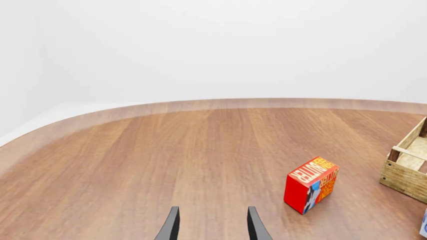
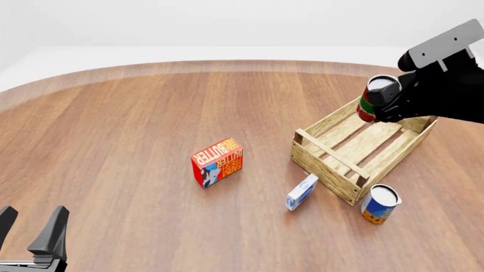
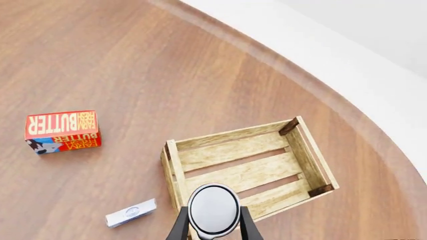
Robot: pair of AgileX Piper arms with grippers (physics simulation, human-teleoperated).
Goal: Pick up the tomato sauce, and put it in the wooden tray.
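Observation:
My right gripper [image 2: 382, 105] is shut on the tomato sauce [image 2: 376, 97], a small red-labelled can with a green band and silvery top, held in the air above the far part of the wooden tray [image 2: 361, 148]. In the right wrist view the can's top [image 3: 213, 209] shows between the fingers, with the slatted tray [image 3: 247, 165] below and nothing lying in it. My left gripper [image 2: 29, 233] is open at the near left of the table, far from both; the left wrist view shows its fingertips [image 1: 172, 226] spread over bare wood.
A red butter box [image 2: 217, 162] stands mid-table, left of the tray. A small white-and-blue carton [image 2: 302, 192] lies by the tray's near corner. A blue-and-orange can [image 2: 379, 203] stands just in front of the tray. The table's curved edge runs along the far side.

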